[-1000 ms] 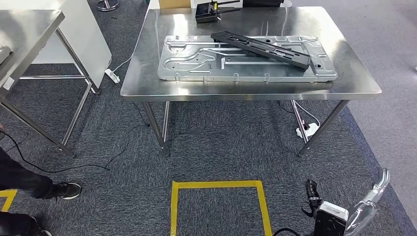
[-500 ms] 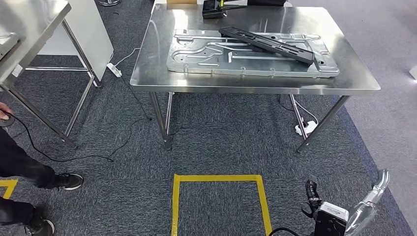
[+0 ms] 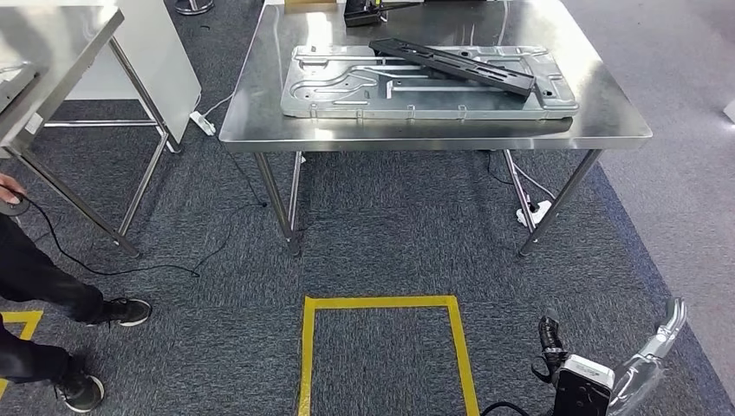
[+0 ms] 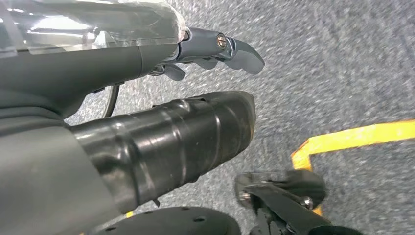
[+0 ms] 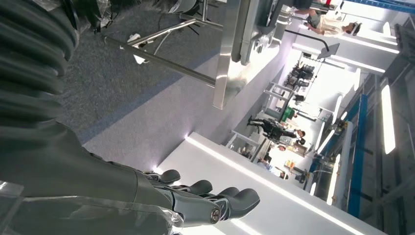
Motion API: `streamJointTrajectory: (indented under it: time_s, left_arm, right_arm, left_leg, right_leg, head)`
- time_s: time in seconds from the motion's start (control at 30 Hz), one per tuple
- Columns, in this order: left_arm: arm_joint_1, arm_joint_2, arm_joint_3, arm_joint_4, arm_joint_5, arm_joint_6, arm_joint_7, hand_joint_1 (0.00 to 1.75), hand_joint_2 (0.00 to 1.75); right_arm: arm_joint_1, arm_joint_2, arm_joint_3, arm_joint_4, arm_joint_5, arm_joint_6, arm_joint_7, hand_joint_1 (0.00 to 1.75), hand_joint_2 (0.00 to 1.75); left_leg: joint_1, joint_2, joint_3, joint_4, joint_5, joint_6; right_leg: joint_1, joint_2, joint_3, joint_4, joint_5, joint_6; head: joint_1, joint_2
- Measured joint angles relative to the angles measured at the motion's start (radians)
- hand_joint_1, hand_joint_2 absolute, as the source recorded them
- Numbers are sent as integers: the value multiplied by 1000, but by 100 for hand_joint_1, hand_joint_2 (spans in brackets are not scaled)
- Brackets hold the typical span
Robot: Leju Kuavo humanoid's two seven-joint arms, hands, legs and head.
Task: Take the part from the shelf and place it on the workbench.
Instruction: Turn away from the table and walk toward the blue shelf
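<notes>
person: we see legs and shoes [image 3: 113,310] at the left edge, on the carpet
left hand [image 4: 215,49]: hangs over carpet, fingers loosely apart, holding nothing
yellow tape square [image 3: 381,303]: on the floor before the workbench, open carpet between them
workbench [image 3: 260,130]: steel top, near edge faces us
metal panel [image 3: 347,95]: lies flat on it
part [image 3: 451,65]: long black bar lying on the panel, long axis running left-far to right-near
right hand [image 5: 205,200]: hangs low, fingers slightly curled and apart, gripping nothing
</notes>
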Motion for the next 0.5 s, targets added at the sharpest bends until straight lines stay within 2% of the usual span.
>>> streamJointTrajectory:
  time_s: [0.03,0.07,0.1,0.13,0.17,0.2,0.23,0.3,0.33,0.37,0.4,0.47,0.5]
  left_arm:
    - [0,0,0,0,0,0,0,0,0]
    - [1,0,0,0,0,0,0,0,0]
    - [0,0,0,0,0,0,0,0,0]
    - [-1,0,0,0,1,0,0,0,0]
    - [-1,0,0,0,1,0,0,0,0]
    - [-2,0,0,0,1,0,0,0,0]
    - [-2,0,0,0,1,0,0,0,0]
    - [0,0,0,0,1,0,0,0,0]
    - [0,0,1,0,2,0,0,0,0]
    - [0,0,1,0,2,0,0,0,0]
    - [-1,0,1,0,2,0,0,0,0]
    - [-3,0,1,0,3,0,0,0,0]
    - [-2,0,1,0,3,0,0,0,0]
  right_arm:
    - [0,0,0,0,0,0,0,0,175]
    - [0,0,0,0,0,0,1,0,175]
    - [0,0,0,0,0,0,1,0,175]
    - [0,0,0,0,0,0,1,0,175]
    - [0,0,0,0,0,0,1,0,175]
    - [0,0,0,0,0,0,1,0,175]
    - [0,0,0,0,0,0,1,0,175]
    - [0,0,0,0,1,0,1,0,175]
    - [0,0,0,0,1,0,1,0,175]
    - [1,0,0,0,1,0,1,0,175]
    - [1,0,0,0,1,0,1,0,175]
    - [1,0,0,0,1,0,1,0,175]
    - [1,0,0,0,1,0,1,0,175]
  left_leg:
    - [0,0,8,13,4,-1]
    - [0,0,35,-12,26,-1]
    - [0,0,76,-67,54,1]
    - [-1,0,122,-135,69,3]
    - [-2,0,159,-194,77,6]
    - [-5,-1,179,-234,77,10]
    - [-7,-1,185,-251,72,14]
    - [-7,0,176,-257,81,26]
    - [-6,1,173,-260,88,35]
    - [-4,3,167,-263,97,44]
    - [-2,4,160,-265,106,52]
    - [-3,5,141,-264,121,59]
    - [-4,5,130,-262,128,59]
  right_leg:
    - [1,0,-11,5,5,1]
    - [1,0,-21,12,8,2]
    - [1,0,-30,19,11,4]
    - [2,0,-39,27,13,7]
    - [3,0,-47,35,15,11]
    - [5,0,-53,41,18,16]
    - [6,-1,-56,44,22,22]
    - [5,0,-59,45,29,35]
    - [4,2,-64,52,21,41]
    - [2,4,-73,73,-3,48]
    - [0,6,-89,114,-40,54]
    - [-3,8,-130,234,-121,64]
    - [-4,8,-142,283,-142,67]
  head:
    - [0,0]
    - [0,0]
    - [0,0]
    - [0,0]
    - [0,0]
    - [0,0]
    - [1,0]
    - [1,0]
    - [1,0]
    - [1,0]
    - [2,0]
    - [2,0]
    - [1,0]
